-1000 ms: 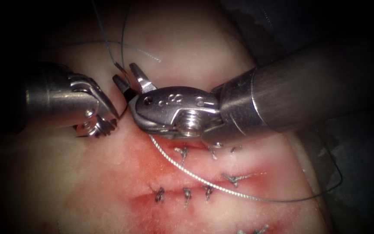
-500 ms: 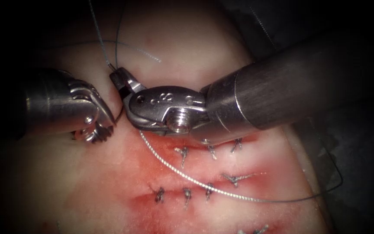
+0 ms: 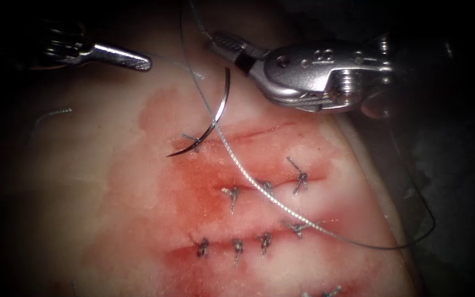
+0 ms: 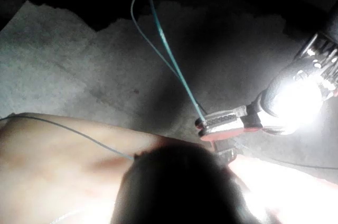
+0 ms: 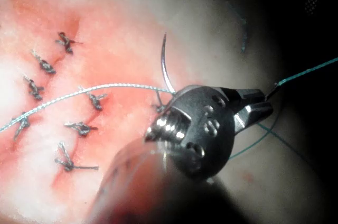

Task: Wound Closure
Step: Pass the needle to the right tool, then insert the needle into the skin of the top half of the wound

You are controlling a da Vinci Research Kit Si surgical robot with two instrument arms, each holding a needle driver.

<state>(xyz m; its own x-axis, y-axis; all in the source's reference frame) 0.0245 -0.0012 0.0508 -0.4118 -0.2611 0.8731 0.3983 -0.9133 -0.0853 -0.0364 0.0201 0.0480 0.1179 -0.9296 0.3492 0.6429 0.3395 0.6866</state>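
The curved needle [image 3: 215, 118] hangs over the tissue [image 3: 111, 220], its tip pointing left at the left end of the uppermost cut [image 3: 259, 132]; my right tool holds it. My right tool [image 3: 221, 41] is above it with jaws shut on the needle [image 3: 259, 190] close to its tail. The right wrist view shows the same grip [image 5: 264, 105], with the needle [image 5: 166, 68] rising behind the tool. The thread runs down across the stitches and loops off to the right. My left tool [image 3: 144, 58] is at the upper left, open and holding nothing.
Several knotted stitches [image 3: 235, 195] close the lower cuts. Red fluid [image 3: 193, 181] stains the tissue around them. A loose thread end [image 3: 53, 114] lies at the left. The tissue's edge drops off at the right into dark cloth [image 3: 446, 165].
The right tool closed on the needle and moved up and right with it. The left tool opened and drew back up and left. The needle now hangs from the right tool's jaws.
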